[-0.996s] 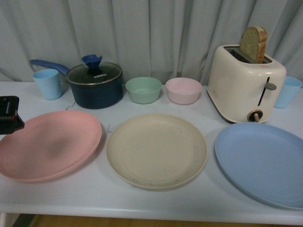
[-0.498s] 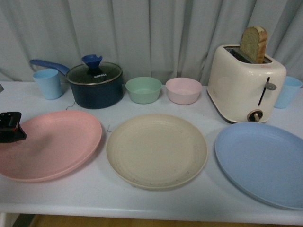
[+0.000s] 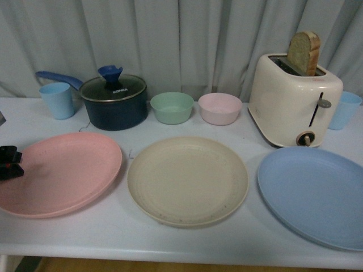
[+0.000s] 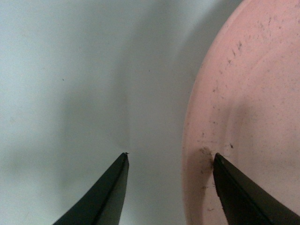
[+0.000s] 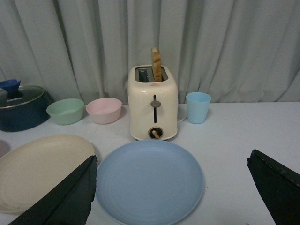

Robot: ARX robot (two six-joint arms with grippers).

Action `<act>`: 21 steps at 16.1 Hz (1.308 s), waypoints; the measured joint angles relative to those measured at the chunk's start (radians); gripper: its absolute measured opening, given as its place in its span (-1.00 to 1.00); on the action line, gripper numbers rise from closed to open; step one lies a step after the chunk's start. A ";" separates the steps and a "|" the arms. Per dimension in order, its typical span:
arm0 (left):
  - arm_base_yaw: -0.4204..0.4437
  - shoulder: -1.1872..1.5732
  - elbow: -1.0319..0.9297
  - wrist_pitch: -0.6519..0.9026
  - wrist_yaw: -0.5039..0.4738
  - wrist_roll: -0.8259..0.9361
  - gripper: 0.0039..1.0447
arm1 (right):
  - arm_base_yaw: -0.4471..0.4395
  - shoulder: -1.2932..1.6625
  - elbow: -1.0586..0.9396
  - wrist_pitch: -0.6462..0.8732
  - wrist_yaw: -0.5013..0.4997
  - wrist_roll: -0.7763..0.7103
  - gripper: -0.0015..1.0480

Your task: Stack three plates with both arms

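Both grippers gape: left gripper (image 4: pixel 171 154) astride rim of pink plate (image 3: pixel 62 170), left of cream plate (image 3: pixel 187 180); right gripper (image 5: pixel 172 161) facing blue plate (image 3: pixel 315 195)

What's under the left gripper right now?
The rim of the pink plate and bare table; the open left gripper straddles that rim. What lies directly beneath its fingers is covered.

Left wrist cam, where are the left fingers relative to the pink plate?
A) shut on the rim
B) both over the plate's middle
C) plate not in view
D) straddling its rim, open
D. The left gripper is open: one of its fingers is over the pink plate and the other is over the bare table, with the rim between them.
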 joint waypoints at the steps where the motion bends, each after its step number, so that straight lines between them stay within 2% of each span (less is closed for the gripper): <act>1: 0.004 0.002 0.008 -0.003 0.009 0.000 -0.13 | 0.000 0.000 0.000 0.000 0.000 0.000 0.87; 4: 0.005 0.003 0.015 -0.001 0.025 -0.008 -0.74 | 0.000 0.000 0.000 0.000 0.000 0.000 0.87; 6: 0.016 -0.019 0.014 -0.001 0.066 -0.040 -0.95 | 0.000 0.000 0.000 0.000 0.000 0.000 0.87; 14: 0.007 -0.409 -0.120 -0.078 -0.087 -0.055 -0.95 | 0.000 0.000 0.000 0.000 0.000 0.000 0.87; 17: -0.094 -0.547 -0.146 -0.092 -0.103 -0.073 -0.95 | 0.000 0.000 0.000 0.000 0.000 0.000 0.87; 21: -0.244 -0.592 -0.161 -0.081 -0.143 -0.150 -0.95 | 0.000 0.000 0.000 0.000 0.000 0.000 0.87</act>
